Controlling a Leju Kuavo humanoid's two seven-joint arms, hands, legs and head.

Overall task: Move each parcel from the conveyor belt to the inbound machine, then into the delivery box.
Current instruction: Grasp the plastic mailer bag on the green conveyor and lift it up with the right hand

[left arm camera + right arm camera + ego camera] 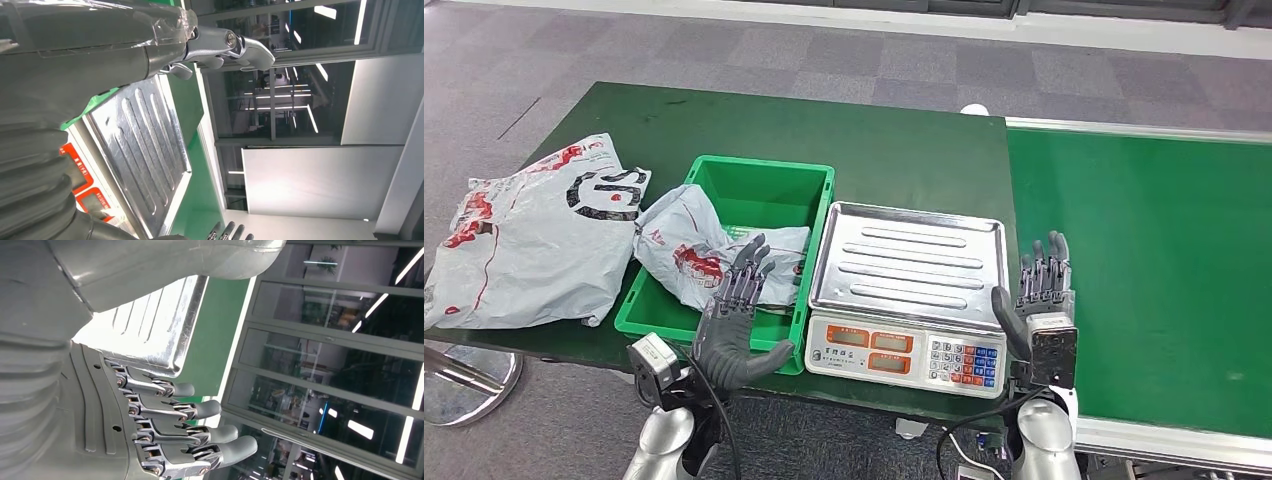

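Observation:
A grey parcel bag with red print point(686, 250) lies in the green delivery box point(769, 190), draped over its left wall. My left hand point(739, 320) hovers at the box's near right corner, fingers apart, holding nothing. The inbound machine, a scale with a bare steel tray point(911, 262) point(135, 145) point(150, 325), stands right of the box. My right hand point(1039, 300) point(170, 430) is raised at the scale's right edge, fingers straight and apart, empty. The green conveyor belt point(1144, 270) on the right carries no parcel.
A larger grey parcel bag point(529, 235) lies on the dark green table point(894, 140) left of the box. The scale's keypad and displays point(904, 355) face me. Grey carpet floor surrounds the table. A metal stool base point(469, 385) stands at the lower left.

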